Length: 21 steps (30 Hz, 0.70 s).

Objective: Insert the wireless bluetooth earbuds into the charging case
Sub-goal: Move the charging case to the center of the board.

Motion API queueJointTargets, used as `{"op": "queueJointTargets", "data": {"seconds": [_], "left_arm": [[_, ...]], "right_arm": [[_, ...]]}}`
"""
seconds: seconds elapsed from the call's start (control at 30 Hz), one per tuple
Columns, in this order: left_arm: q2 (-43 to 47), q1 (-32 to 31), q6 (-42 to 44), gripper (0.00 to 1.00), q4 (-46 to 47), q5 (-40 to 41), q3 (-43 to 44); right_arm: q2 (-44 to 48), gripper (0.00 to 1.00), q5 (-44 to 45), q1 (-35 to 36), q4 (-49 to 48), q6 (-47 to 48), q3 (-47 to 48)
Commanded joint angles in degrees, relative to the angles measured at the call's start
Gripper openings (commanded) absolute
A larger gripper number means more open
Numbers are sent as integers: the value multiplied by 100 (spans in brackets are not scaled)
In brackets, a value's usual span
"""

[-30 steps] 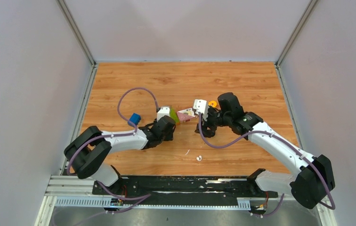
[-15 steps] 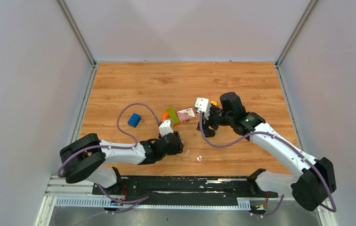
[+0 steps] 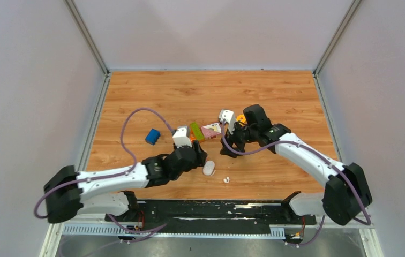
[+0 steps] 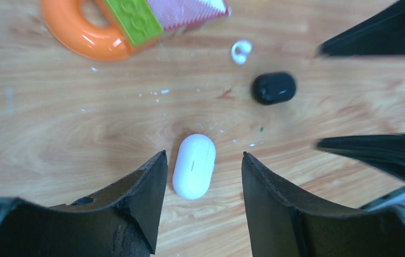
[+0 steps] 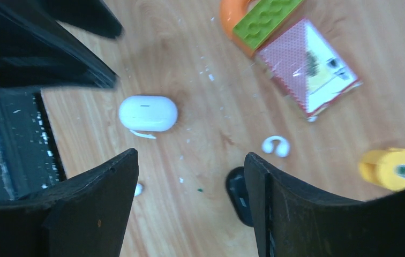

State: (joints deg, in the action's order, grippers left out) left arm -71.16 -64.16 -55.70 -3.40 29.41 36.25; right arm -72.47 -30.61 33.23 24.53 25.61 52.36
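Left hand (image 4: 204, 156) hangs with fingers apart, one each side of the white charging case (image 4: 194, 166), which lies shut on the desk (image 4: 55, 134). A white earbud (image 3: 225, 180) lies loose just beside that case; a black case (image 4: 274, 88) near it, under the right hand (image 5: 190, 155), fingers also spread
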Motion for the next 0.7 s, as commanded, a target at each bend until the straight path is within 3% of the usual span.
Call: {"op": "queueJointTargets", "data": {"seconds": [0.0, 0.23, 0.5, 0.67], "left_arm": [[1473, -112, -53, 60, -1048, 976, -399], [2711, -132, 55, 56, -1932, 1390, -587], [3432, -132, 151, 56, -2590, 1742, -304], [3797, -134, 357, 57, -2959, 2006, -57]], "right_arm": [[-678, 72, -622, 47, 123, -972, 233], [-1606, 67, -349, 892, 638, -1165, 702], [-2599, 63, -691, 1088, 1290, -1451, 1196], [-2641, 64, -308, 1363, 1504, -1456, 1178]]}}
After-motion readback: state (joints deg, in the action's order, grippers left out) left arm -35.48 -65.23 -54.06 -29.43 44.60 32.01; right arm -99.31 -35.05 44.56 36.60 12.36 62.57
